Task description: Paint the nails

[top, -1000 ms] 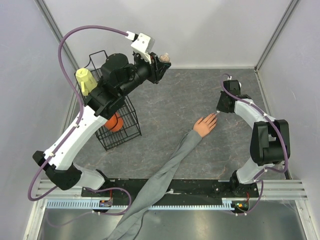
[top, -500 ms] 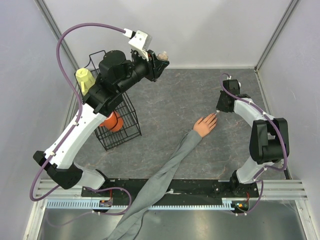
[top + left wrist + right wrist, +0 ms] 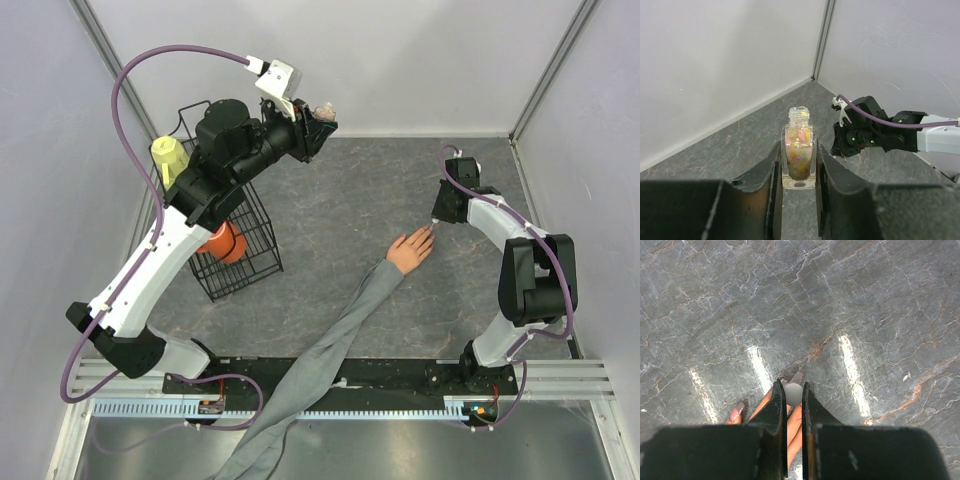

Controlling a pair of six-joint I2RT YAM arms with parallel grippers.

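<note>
Along the left edge, the left wall (image 3: 50,200) stood close beside an upright black wire basket (image 3: 250,262), which held an orange cup (image 3: 228,243), with a yellow object (image 3: 172,160) at its top rim. The raised left arm crossed above this basket, so that corner was crowded. Further right and high up near the back wall (image 3: 400,60), the left gripper (image 3: 322,122) was clamped on a small polish bottle (image 3: 799,150), held upright with its neck uncapped and flecked contents showing through the glass. Below it, the middle of the grey marbled surface (image 3: 340,200) lay open, with free room between the basket and the mannequin hand (image 3: 410,250). The hand's grey sleeve (image 3: 335,345) ran diagonally down-left across the surface and over the black base rail (image 3: 400,372) at the near edge. The hand lay flat right of centre, fingers pointing up-right, and its nails (image 3: 736,414) showed reddish-pink at the fingertips. The right gripper (image 3: 436,218) hung directly over those fingertips, its jaws closed on a small white round cap (image 3: 793,394), seen end-on, so any brush beneath could not be made out. Right of it the surface was bare up to the right wall (image 3: 600,150), where the folded right arm took up much of the room.
</note>
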